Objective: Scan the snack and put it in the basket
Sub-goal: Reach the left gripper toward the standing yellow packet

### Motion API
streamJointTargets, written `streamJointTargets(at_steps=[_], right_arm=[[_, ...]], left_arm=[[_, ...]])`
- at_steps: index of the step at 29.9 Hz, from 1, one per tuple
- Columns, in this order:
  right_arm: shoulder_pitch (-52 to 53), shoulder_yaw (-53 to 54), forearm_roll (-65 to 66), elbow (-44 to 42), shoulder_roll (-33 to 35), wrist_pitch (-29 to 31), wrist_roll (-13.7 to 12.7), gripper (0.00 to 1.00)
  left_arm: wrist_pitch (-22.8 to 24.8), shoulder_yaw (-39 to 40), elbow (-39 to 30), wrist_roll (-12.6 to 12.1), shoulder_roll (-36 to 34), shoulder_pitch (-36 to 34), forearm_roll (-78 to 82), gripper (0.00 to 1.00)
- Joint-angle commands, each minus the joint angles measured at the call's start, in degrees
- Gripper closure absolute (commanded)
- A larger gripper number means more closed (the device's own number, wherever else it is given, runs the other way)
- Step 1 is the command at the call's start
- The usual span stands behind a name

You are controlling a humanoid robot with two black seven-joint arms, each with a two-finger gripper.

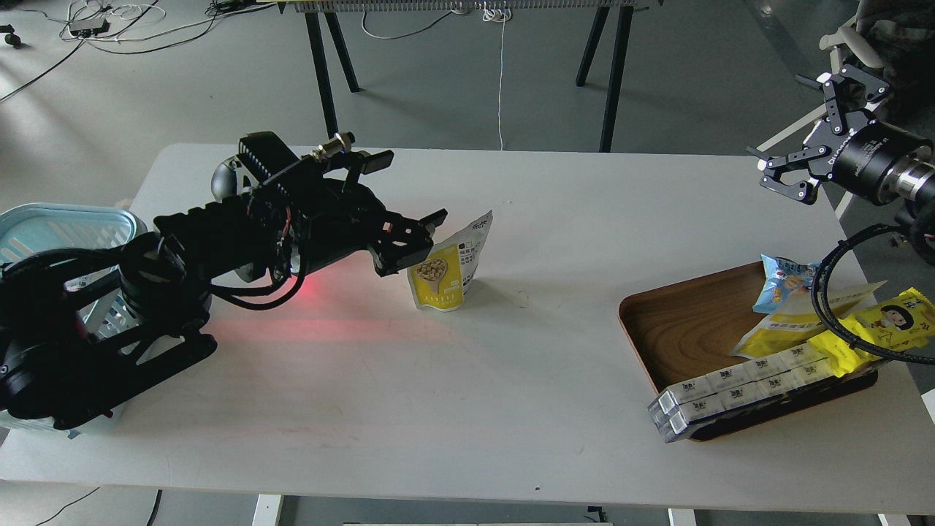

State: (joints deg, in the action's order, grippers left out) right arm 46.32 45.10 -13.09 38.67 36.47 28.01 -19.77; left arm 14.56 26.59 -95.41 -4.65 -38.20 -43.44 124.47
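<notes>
- White table (467, 409) fills the view, on a grey floor with dark trestle legs and loose cables at the far side.
- Nearest on the right, white boxes (738, 391) overhang the front edge of a brown wooden tray (676, 321), well below the right gripper (800, 139); yellow and light blue packets lie heaped behind them.
- Light blue basket (66, 226) sits at the table's left edge, behind the left arm's thick links and well back from its gripper.
- Left gripper (416, 241) reaches to mid-table, fingers open at the left edge of the snack (445, 270), which stands upright and tilted, its base on the table; a red glow lies on the surface beneath the wrist.
- Right gripper hangs above the far right corner, fingers spread, holding nothing.
</notes>
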Motion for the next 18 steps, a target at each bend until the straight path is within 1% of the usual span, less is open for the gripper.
streamJointTargets(at_steps=[1, 3, 4, 12, 15, 18], right_arm=[[-0.4, 0.0, 0.0, 0.0, -0.1, 0.0, 0.1, 0.00], [-0.5, 0.0, 0.0, 0.1, -0.2, 0.0, 0.0, 0.00], [-0.5, 0.0, 0.0, 0.1, -0.3, 0.0, 0.1, 0.00], [-0.5, 0.0, 0.0, 0.1, -1.4, 0.0, 0.1, 0.00], [-0.6, 0.0, 0.0, 0.1, -1.4, 0.0, 0.1, 0.00], [-0.7, 0.0, 0.0, 0.1, -1.4, 0.0, 0.1, 0.00]], left_arm=[[6.5, -0.6, -0.7, -0.1, 0.8, -0.7, 0.5, 0.02], [11.6, -0.5, -1.7, -0.2, 2.2, -1.6, 0.5, 0.02], [13.4, -0.5, -2.0, -0.2, 2.9, -2.5, 0.5, 0.02], [13.4, 0.4, -2.1, -0.4, 11.3, -8.8, 0.5, 0.02], [13.4, 0.7, -1.9, -0.4, 13.6, -9.4, 0.5, 0.01], [13.4, 0.4, -1.1, -0.4, 13.9, -9.3, 0.5, 0.01]])
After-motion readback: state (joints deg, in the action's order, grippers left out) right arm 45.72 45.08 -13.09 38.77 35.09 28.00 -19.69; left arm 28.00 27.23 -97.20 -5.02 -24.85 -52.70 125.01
